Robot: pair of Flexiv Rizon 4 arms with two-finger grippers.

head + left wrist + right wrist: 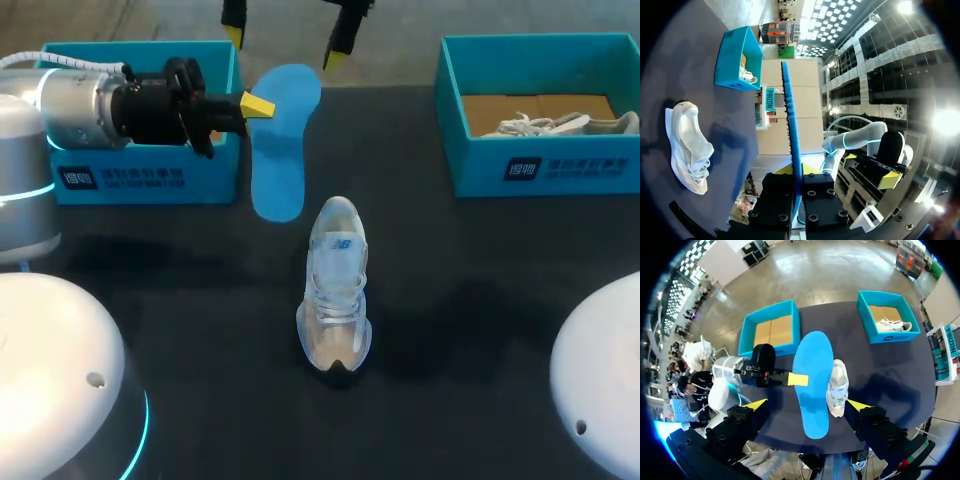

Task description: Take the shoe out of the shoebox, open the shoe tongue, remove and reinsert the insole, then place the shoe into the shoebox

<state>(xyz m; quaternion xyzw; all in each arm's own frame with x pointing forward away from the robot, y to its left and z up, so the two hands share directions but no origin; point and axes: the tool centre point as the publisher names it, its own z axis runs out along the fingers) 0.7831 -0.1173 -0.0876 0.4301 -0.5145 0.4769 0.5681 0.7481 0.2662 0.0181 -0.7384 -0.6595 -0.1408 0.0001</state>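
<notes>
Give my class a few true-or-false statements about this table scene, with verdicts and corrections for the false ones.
1. The left gripper is shut on the flat blue foam insole. True.
2. The white mesh sneaker lies inside a box. False: it stands on the black table, in the open.
3. The right gripper is open, holding nothing. True.
4. The right-hand teal cardboard box is empty. False: it holds a second white shoe.
</notes>
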